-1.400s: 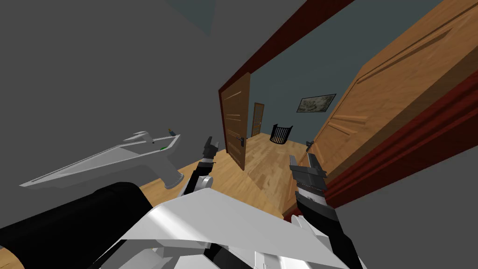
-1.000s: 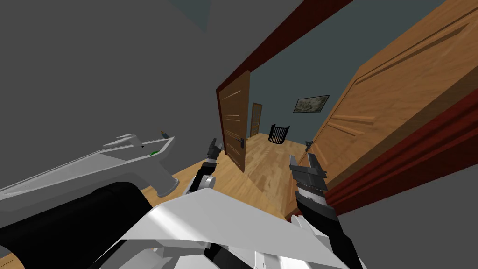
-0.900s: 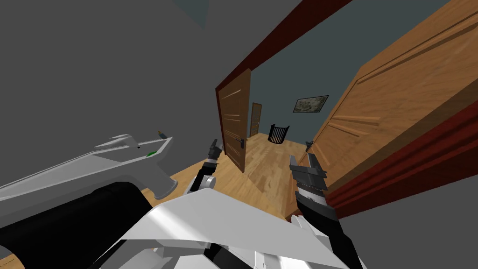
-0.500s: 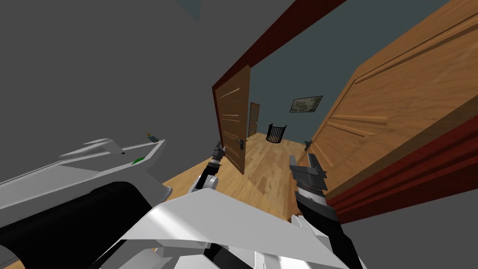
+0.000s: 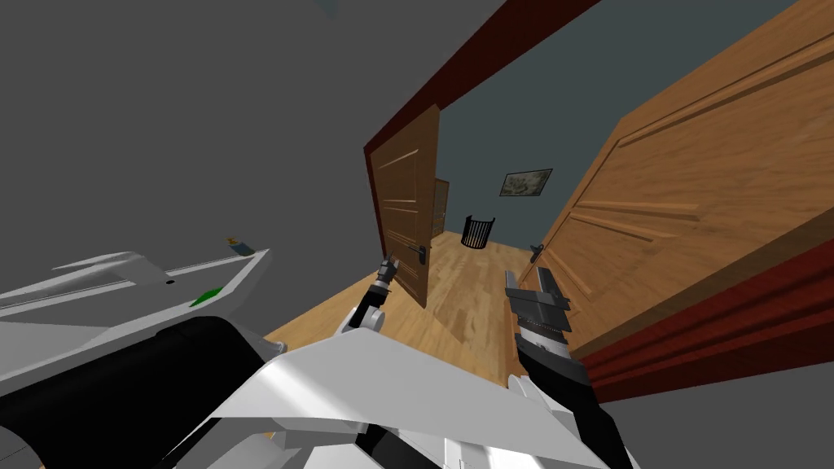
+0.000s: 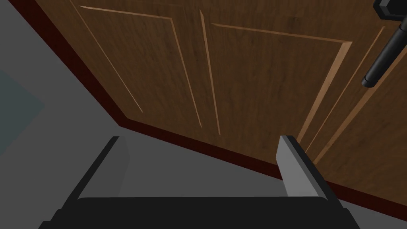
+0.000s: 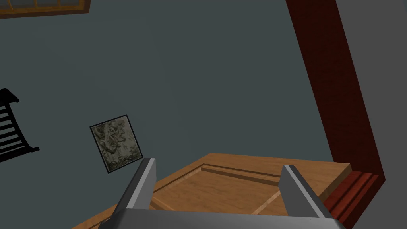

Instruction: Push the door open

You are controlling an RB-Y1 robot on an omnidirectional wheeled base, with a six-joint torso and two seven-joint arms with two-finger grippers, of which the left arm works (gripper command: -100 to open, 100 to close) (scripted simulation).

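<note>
The left door is standing ajar at the middle of the head view, its long edge running upright and its dark handle sitting low near the free edge. The left gripper is hovering just below and left of that handle. It is farther from the head camera than the right gripper, which is waiting at lower centre-right beside the right door. Both are holding their fingers spread and empty. Seen from the left wrist, the door's face is lying straight ahead of the fingers, seemingly untouched, so a forward push looks due.
</note>
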